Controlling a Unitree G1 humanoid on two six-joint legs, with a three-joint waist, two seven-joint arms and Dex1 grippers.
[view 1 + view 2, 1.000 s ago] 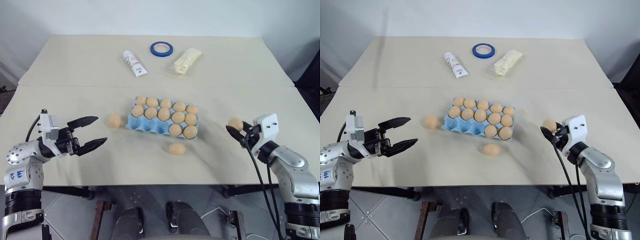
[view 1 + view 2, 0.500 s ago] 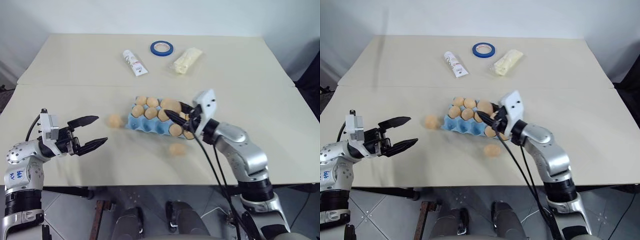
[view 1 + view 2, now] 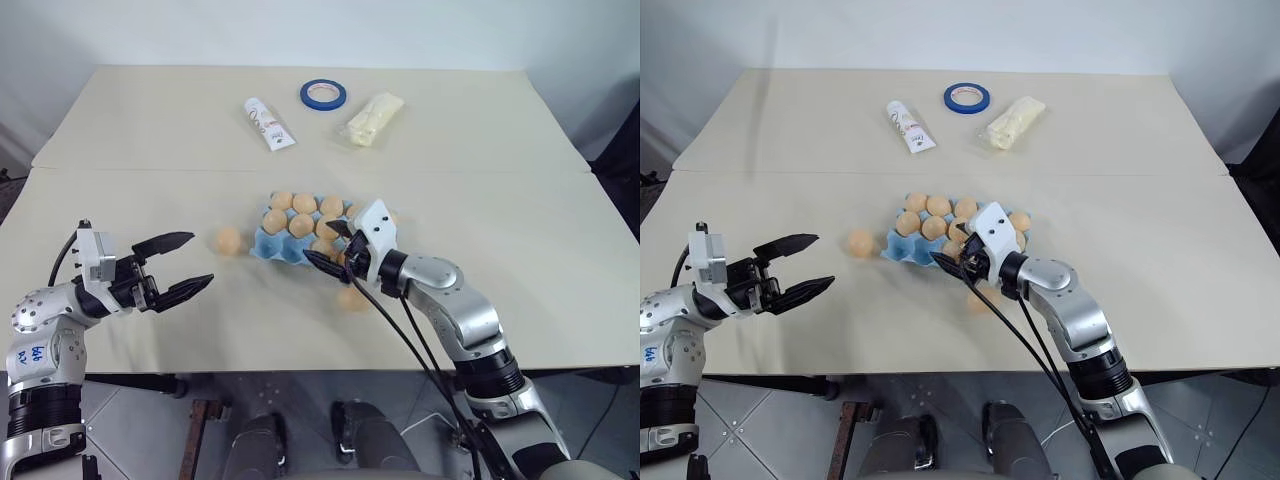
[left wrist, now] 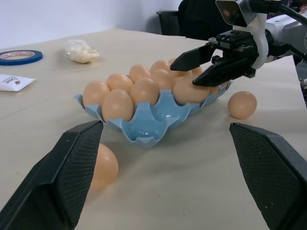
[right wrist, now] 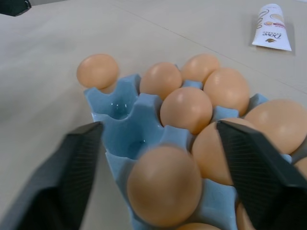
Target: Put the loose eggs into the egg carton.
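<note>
While right pincer (image 3: 328,250) hangs over egg carton (image 3: 272,248) near edge, fingers apart, egg (image 5: 164,186) sits in a cup between them | left pincer (image 3: 180,265) spread wide, empty, well left of carton | loose eggs: one (image 3: 229,240) just left of carton, one (image 3: 352,298) near side on bench (image 3: 150,160)

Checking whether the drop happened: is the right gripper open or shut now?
Open: the right gripper has its fingers spread apart, with an egg sitting in the egg carton between them.
</note>
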